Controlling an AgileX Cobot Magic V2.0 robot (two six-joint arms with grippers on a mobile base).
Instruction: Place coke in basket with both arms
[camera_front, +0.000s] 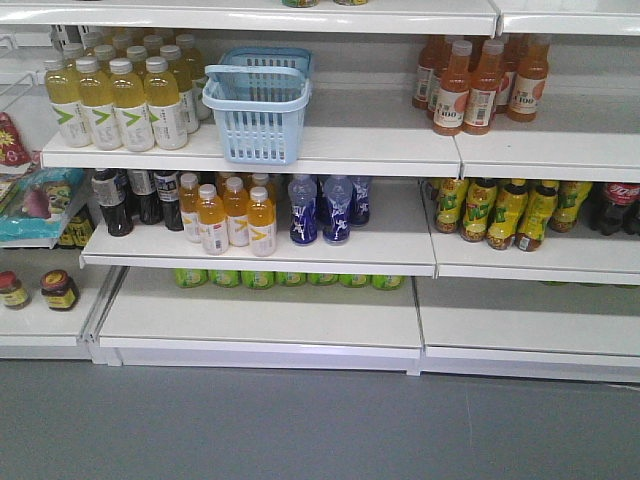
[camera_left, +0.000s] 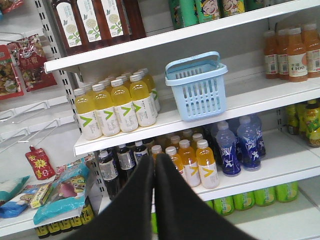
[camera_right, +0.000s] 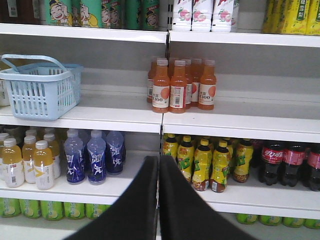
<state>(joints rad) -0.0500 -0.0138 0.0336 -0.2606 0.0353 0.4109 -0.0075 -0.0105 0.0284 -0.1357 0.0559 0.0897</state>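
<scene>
The light blue slotted basket (camera_front: 258, 112) stands on the upper shelf (camera_front: 360, 150), its handle raised above the front rim. It also shows as the basket (camera_left: 196, 86) in the left wrist view and the basket (camera_right: 42, 91) in the right wrist view. My left gripper (camera_left: 154, 160) is shut with nothing in it, held back from the shelves and well below the basket. My right gripper (camera_right: 158, 159) is likewise shut and empty, to the right of the basket and lower. The coke is at the right of the lower shelf. Neither arm shows in the front view.
Yellow drink bottles (camera_front: 115, 100) crowd the shelf left of the basket, orange ones (camera_front: 470, 85) to its right. Below stand blue bottles (camera_front: 320, 208), orange-yellow bottles (camera_front: 235, 215) and dark cola bottles with red labels (camera_right: 285, 162). Snack bags (camera_left: 30, 62) hang at far left.
</scene>
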